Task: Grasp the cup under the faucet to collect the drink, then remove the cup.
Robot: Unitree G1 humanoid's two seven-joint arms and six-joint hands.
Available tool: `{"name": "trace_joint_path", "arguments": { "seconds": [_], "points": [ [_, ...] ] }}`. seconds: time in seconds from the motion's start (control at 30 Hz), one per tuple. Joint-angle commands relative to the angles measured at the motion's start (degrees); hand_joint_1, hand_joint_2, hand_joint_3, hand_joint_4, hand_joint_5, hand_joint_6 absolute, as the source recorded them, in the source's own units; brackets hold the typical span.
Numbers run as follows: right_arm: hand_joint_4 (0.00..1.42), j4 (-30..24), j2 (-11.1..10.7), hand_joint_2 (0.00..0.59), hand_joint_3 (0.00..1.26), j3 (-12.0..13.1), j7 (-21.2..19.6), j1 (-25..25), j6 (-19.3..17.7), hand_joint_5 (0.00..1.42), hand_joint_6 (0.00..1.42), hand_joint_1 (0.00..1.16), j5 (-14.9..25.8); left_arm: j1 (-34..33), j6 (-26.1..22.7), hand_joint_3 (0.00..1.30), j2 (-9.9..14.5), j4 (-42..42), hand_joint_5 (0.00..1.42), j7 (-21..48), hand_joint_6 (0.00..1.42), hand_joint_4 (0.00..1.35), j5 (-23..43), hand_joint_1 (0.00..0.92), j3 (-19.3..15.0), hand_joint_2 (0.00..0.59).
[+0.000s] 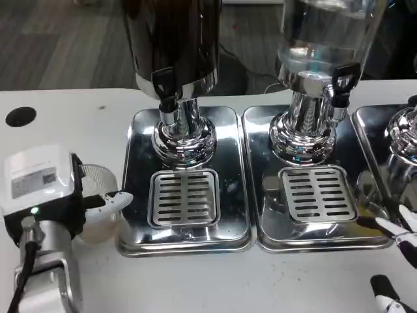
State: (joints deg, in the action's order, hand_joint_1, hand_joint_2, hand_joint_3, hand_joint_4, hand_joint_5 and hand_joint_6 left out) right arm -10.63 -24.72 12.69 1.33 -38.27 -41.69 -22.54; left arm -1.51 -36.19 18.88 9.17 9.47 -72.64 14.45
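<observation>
Your left hand [52,195] wrapped around the clear cup [98,202], cup standing straight up, mouth up, just left of the shiny tray [140,189], your right hand [397,261] fingers spread.

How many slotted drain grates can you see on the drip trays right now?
2. One grate lies in the left tray below the dark dispenser; the other grate lies in the middle tray below the clear dispenser. The right-edge tray is cut off, so another may be hidden.

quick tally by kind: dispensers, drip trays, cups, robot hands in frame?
Dispensers: 3, dark, clear, one cut off at the right edge
Drip trays: 3
Cups: 1, clear cup in the left hand
Hands: 2, left hand, right hand
Total: 9
</observation>
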Motion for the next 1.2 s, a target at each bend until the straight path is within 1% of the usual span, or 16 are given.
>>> {"name": "trace_joint_path", "arguments": {
  "seconds": [0.03, 0.23, 0.33, 0.4, 0.5, 0.77, 1.2],
  "points": [
    [0.0, 0.9, -0.5, 0.46, 0.18, -0.2, 0.6, 0.2, -0.9, 0.0, 0.0, 0.45, 0.6, 1.1, 0.1, 0.56, -0.6, 0.2, 0.84, -2.5, 0.91, 0.66, -0.1, 0.301, 0.1, 0.129],
    [0.0, 1.5, -0.4, 0.457, 0.18, -0.3, 0.7, 0.2, -1.2, 0.0, 0.0, 0.45, 0.7, 1.3, 0.2, 0.56, -0.9, 0.6, 0.85, -3.3, 0.91, 0.67, 0.1, 0.301, 0.0, 0.13],
    [0.0, 1.7, -0.3, 0.451, 0.18, -0.4, 0.7, 0.1, -1.4, 0.0, 0.0, 0.45, 0.8, 1.5, 0.2, 0.56, -1.1, 1.0, 0.86, -3.4, 0.91, 0.67, 0.3, 0.301, -0.2, 0.131],
    [0.0, 1.8, -0.3, 0.438, 0.18, -0.4, 0.7, 0.0, -1.5, 0.0, 0.0, 0.45, 0.9, 1.7, 0.2, 0.56, -1.1, 1.2, 0.86, -3.6, 0.92, 0.67, 0.4, 0.301, -0.3, 0.131],
    [0.0, 1.9, -0.4, 0.436, 0.18, -0.5, 0.8, -0.2, -1.6, 0.0, 0.0, 0.45, 1.0, 2.4, 0.4, 0.56, -1.1, 2.0, 0.86, -4.1, 0.92, 0.67, 0.5, 0.299, -0.6, 0.129],
    [0.0, 1.1, -0.2, 0.435, 0.18, -0.7, 1.1, -0.4, -1.7, 0.0, 0.0, 0.45, 0.8, 4.8, 1.1, 0.56, -0.7, 6.4, 0.86, -4.3, 0.92, 0.67, 1.0, 0.301, -2.4, 0.126],
    [0.0, 0.3, -0.1, 0.435, 0.18, -1.2, 1.2, -1.0, -1.7, 0.0, 0.0, 0.45, 0.5, 7.3, 2.7, 0.56, -1.3, 11.0, 0.87, -4.5, 0.93, 0.67, 2.6, 0.311, -5.5, 0.128]
  ]
}}
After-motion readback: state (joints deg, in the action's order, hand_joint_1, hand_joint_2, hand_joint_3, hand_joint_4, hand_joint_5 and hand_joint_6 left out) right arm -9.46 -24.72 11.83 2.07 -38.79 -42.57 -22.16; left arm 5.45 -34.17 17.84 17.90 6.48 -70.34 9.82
